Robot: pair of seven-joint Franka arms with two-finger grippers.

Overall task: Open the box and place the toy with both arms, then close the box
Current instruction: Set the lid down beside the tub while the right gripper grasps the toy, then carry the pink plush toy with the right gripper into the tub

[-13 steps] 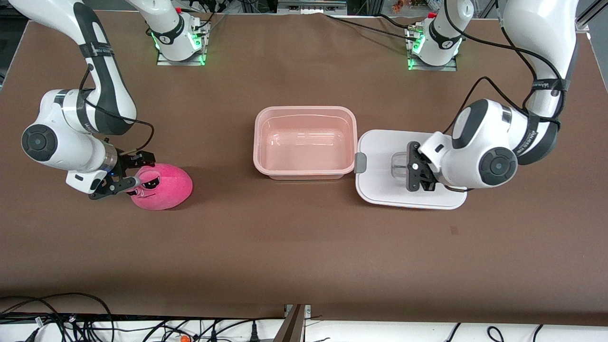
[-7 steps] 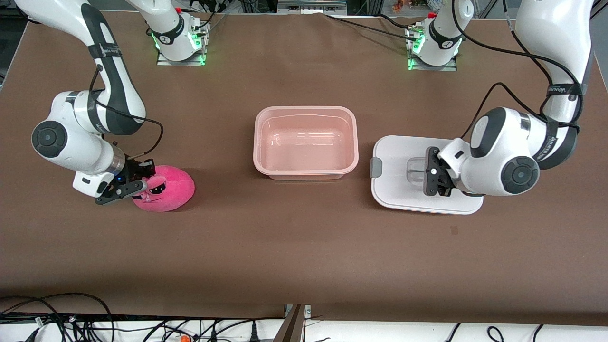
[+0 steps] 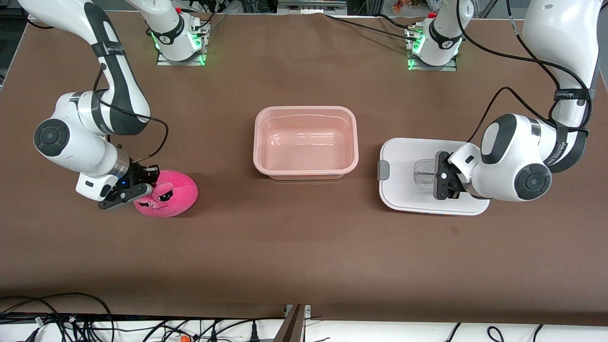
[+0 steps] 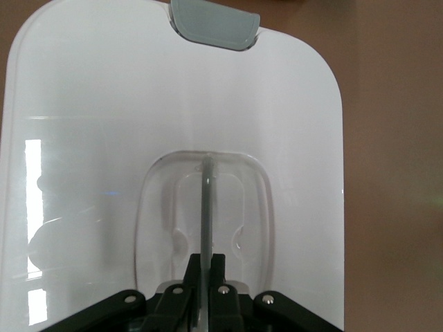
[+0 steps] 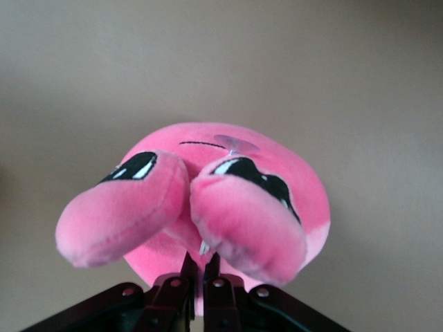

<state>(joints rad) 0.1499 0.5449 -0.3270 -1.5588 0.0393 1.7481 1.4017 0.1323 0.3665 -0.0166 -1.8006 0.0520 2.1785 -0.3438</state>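
Pink box [image 3: 306, 142] sits open mid-worktop [image 3: 294, 247], nothing in it. White lid [image 3: 408, 161] is held up beside it toward the left arm's end, not touching; left hand [image 3: 442, 183] is clenched on the lid's centre handle [image 4: 206, 207]. Right hand [image 3: 135, 187] pinches the pink toy [image 3: 172, 194] between its eyes, toward the right arm's end, well apart from the box.

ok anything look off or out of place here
Nothing is spilled or damaged. The lid is held up beside the open box, left claw shut on its handle. The toy is only squashed where the right claw pinches it.
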